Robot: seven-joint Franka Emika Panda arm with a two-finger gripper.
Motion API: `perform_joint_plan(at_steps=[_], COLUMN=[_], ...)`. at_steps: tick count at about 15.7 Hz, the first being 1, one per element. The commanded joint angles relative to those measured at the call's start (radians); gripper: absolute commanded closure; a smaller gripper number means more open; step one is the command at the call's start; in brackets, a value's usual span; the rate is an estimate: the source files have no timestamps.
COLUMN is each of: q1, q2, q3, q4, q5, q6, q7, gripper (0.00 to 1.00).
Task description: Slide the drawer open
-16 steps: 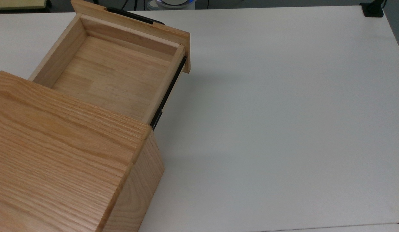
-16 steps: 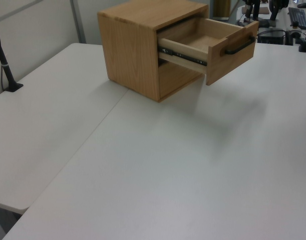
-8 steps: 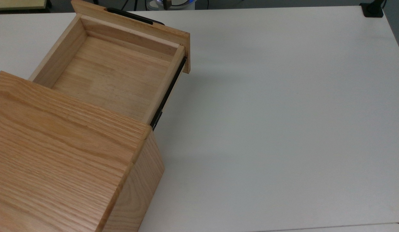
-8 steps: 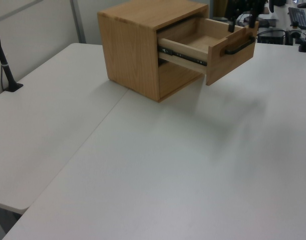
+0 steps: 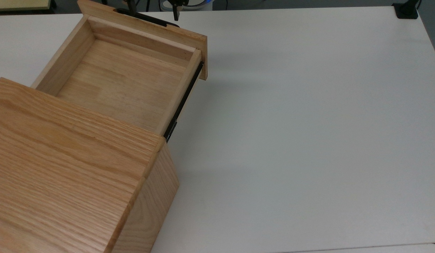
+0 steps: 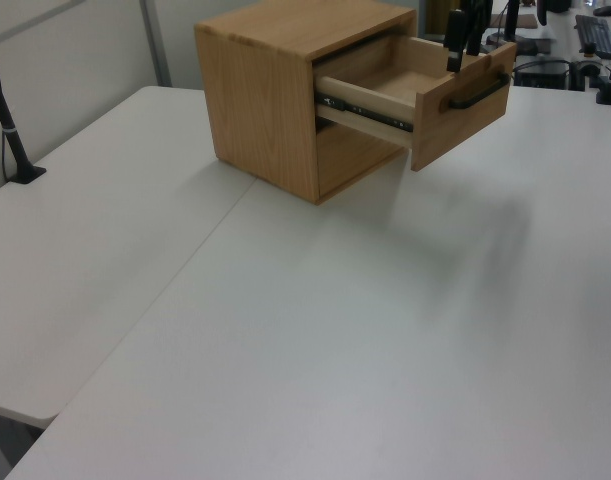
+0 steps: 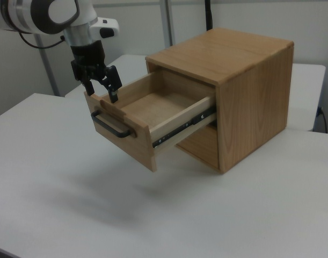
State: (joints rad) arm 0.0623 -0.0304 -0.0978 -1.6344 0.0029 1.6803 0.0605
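Hanging just above the pulled-out drawer (image 7: 147,115) front panel's top edge, jaws (image 7: 102,92) spread apart, holding nothing

My arm (image 7: 40,13) comes in from the right view's upper left, wrist pointing straight down, gripper (image 7: 101,91) hanging with its two black fingers (image 7: 113,88) spread apart, holding nothing.

The top view looks steeply down from close behind the oak box (image 5: 73,175) across the white table (image 5: 308,123). The left view and right view stand farther off at opposite front corners, all sharing the drawer (image 7: 153,110)
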Motion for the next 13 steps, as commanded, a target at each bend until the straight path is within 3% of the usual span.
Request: perform_joint_plan(at_steps=[1,13], q1=[-0.029,-0.025], q2=[0.0,-0.008], q3=[0.036,0.036], q4=[0.021,0.019], q5=[-0.007,-0.009], q6=[-0.03,-0.036], q7=[-0.051,-0.082], gripper=[0.0,0.0])
